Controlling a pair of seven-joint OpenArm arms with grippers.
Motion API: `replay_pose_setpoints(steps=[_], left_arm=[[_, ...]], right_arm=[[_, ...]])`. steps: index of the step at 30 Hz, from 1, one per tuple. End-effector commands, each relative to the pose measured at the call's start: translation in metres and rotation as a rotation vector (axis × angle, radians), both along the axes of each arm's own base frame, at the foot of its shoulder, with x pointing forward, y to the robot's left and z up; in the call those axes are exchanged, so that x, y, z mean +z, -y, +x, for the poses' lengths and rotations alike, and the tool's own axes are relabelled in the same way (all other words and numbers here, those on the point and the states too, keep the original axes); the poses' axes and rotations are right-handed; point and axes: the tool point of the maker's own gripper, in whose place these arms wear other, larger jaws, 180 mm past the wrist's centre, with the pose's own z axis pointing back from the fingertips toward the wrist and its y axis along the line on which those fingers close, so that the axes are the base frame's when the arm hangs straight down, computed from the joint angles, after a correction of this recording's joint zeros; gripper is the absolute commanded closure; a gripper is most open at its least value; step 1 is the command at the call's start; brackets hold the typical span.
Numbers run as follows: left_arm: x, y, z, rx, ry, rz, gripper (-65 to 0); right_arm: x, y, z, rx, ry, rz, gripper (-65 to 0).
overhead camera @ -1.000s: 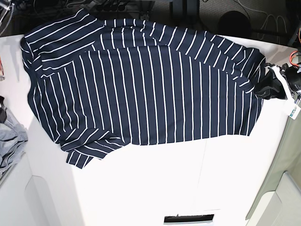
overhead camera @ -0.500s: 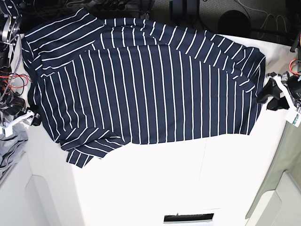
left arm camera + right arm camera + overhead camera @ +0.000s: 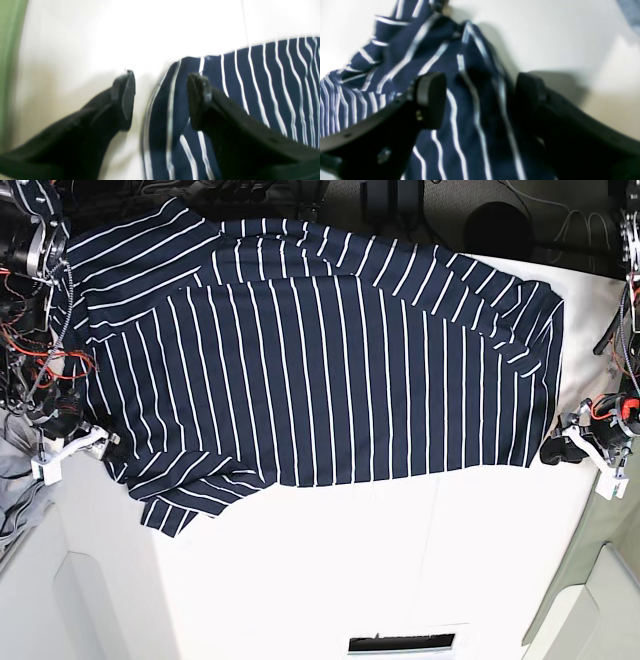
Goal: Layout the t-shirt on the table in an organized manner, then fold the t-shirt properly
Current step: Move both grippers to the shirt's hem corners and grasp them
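The dark navy t-shirt (image 3: 320,350) with thin white stripes lies spread across the white table (image 3: 330,570), with one sleeve bunched at its lower left corner. My left gripper (image 3: 558,450) sits at the shirt's lower right corner. In the left wrist view it (image 3: 161,100) is open, and the shirt's hem (image 3: 172,105) runs between its fingers. My right gripper (image 3: 103,442) is at the shirt's left edge. In the right wrist view it (image 3: 480,97) is open over a raised fold of the t-shirt (image 3: 470,82).
A grey cloth (image 3: 15,480) lies off the table's left edge. A pale grey-green panel (image 3: 610,530) borders the table's right side. Cables and dark equipment (image 3: 260,195) run behind the far edge. A dark slot (image 3: 400,644) sits at the near edge.
Both grippers opened wider. The left arm moved from the shirt's right edge down to its lower right corner. The right arm came into view and moved onto the shirt's left edge.
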Motion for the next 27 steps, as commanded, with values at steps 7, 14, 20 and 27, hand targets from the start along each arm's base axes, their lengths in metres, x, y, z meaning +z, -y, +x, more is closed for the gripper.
replay_pose_setpoints(steps=[7, 14, 20, 27], left_arm=[[-0.005, 0.024, 0.027, 0.007, 0.026, -0.044, -35.3], [-0.008, 0.030, 0.024, -0.020, 0.012, -0.056, -35.2], [-0.011, 0.031, 0.021, -0.025, -0.005, -0.053, -7.4], [-0.009, 0.035, 0.020, -0.015, -0.011, -0.108, 0.0]], right_arm=[[0.001, 0.004, 0.000, 0.012, -0.026, -0.020, -43.7], [0.001, 0.004, 0.000, 0.011, -0.025, -0.019, -43.7], [0.011, -0.001, 0.008, 0.008, 0.014, 0.023, -43.4], [0.019, 0.000, 0.012, 0.060, 0.033, -0.036, -14.2]])
